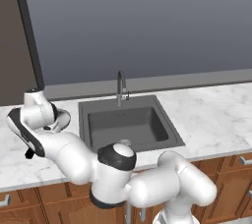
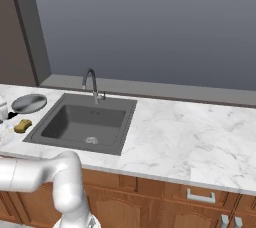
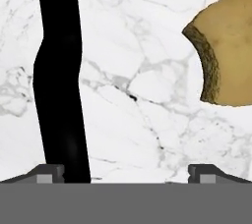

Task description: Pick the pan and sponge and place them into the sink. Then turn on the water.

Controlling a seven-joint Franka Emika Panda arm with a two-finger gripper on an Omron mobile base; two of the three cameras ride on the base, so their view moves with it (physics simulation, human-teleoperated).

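From my remote station, I watched the white arm (image 1: 74,154) reach far to the left over the white marble tabletop (image 2: 190,137), its hand hanging low above the stone beside the sink (image 2: 64,100). In the hand view, the claw (image 3: 126,173) was spread wide, its two dark fingertips (image 3: 49,173) well apart at the bottom edge, pinching nothing. The pan's black handle (image 3: 61,80) ran up the left side of that view, its lower end just inside the left fingertip, so the claw sat off-centre, with the handle between its fingertips. The sponge (image 3: 229,48), yellow-ochre with a rough darker edge and a pinched side, lay on the marble at the upper right of the hand view, apart from the handle. In the right base view, the pan (image 2: 29,103) rested flat on the tabletop left of the sink, with the sponge (image 2: 22,125) just in front of it, near the basin's left rim. The dark grey sink held only its round metal drain (image 2: 90,140). The gooseneck faucet (image 2: 92,84) stood behind the basin, against the grey wall (image 2: 150,27), and I saw no water running. Wooden cabinet fronts (image 2: 200,197) ran below the tabletop.
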